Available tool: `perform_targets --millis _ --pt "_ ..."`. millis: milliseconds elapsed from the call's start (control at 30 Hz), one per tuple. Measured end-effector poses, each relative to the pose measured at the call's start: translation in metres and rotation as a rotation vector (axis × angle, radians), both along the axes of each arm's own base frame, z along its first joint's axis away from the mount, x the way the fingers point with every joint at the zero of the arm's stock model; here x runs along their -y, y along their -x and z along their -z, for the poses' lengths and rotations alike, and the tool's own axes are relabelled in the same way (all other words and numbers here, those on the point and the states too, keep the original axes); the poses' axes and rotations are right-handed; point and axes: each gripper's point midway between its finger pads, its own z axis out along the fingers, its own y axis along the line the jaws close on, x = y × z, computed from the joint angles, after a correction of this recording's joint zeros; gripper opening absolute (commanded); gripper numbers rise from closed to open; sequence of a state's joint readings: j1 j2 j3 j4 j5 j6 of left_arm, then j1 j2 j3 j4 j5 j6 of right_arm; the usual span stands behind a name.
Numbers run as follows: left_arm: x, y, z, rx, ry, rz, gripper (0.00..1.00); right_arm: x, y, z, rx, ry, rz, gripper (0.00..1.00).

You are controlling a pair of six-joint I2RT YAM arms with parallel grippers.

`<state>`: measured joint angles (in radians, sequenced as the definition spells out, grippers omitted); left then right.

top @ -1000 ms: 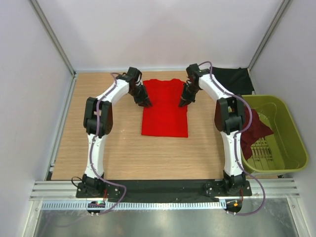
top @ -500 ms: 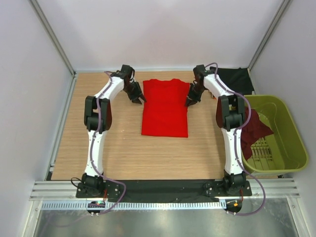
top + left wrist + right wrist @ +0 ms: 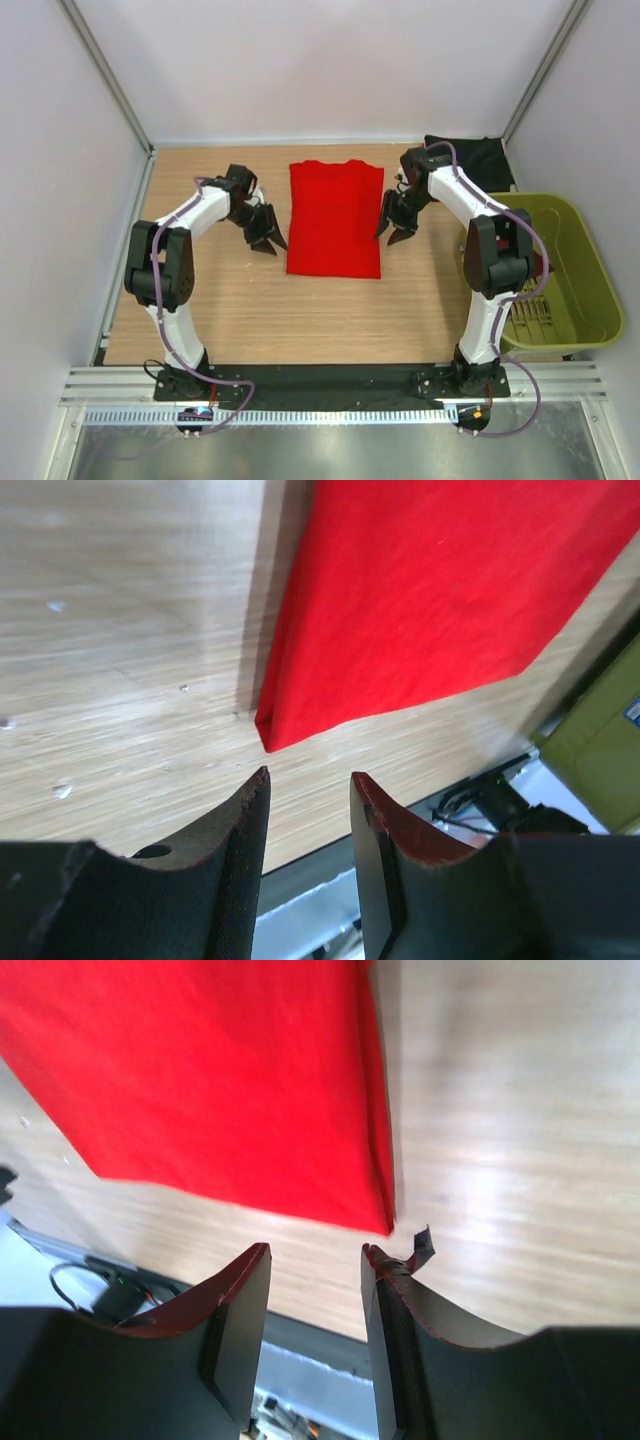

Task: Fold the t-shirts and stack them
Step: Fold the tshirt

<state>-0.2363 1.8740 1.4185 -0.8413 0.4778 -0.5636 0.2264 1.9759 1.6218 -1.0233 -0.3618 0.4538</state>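
The bright red t-shirt (image 3: pixel 335 220) lies folded into a long rectangle in the middle of the table. My left gripper (image 3: pixel 270 240) hovers just left of its lower half, open and empty. In the left wrist view the red shirt's (image 3: pixel 430 590) near corner lies just beyond the left gripper (image 3: pixel 308 780). My right gripper (image 3: pixel 393 230) stands at the shirt's right edge, also open with nothing in it. The right wrist view shows the red cloth (image 3: pixel 220 1080) ahead of the right gripper (image 3: pixel 315 1252). A black t-shirt (image 3: pixel 472 160) lies at the back right. A dark maroon t-shirt (image 3: pixel 544 266) hangs on the basket, mostly hidden by my right arm.
An olive-green plastic basket (image 3: pixel 556 203) stands off the table's right side beside my right arm. White walls enclose the table on the left, back and right. A black strip and a metal rail run along the near edge by the arm bases.
Both grippers have come off the red shirt's upper sides, opened, and moved toward the near side. Both elbows have swung outward. The shirt stays flat.
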Motion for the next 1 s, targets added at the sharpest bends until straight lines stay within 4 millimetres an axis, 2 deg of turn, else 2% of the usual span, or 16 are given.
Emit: perform_targets --millis 67,167,333,667,767,1000 --pt "0.003 0.015 0.014 -0.046 0.025 0.011 0.40 0.000 0.018 0.003 -0.023 0.000 -0.018 0.49" --pt "0.007 0.031 0.028 -0.102 0.056 0.021 0.40 0.001 0.043 0.019 -0.081 0.006 -0.036 0.49" --pt "0.014 0.032 0.038 -0.111 0.096 0.034 0.39 0.007 0.068 0.045 -0.146 0.028 -0.054 0.44" --pt "0.008 0.043 0.069 -0.165 0.056 0.029 0.31 0.011 0.071 0.071 -0.125 0.047 -0.055 0.40" --pt "0.008 0.044 0.070 -0.165 0.054 0.029 0.31 0.013 0.076 0.077 -0.133 0.049 -0.055 0.40" --pt "0.008 0.044 0.070 -0.166 0.055 0.028 0.32 0.009 0.079 0.077 -0.144 0.024 -0.052 0.40"
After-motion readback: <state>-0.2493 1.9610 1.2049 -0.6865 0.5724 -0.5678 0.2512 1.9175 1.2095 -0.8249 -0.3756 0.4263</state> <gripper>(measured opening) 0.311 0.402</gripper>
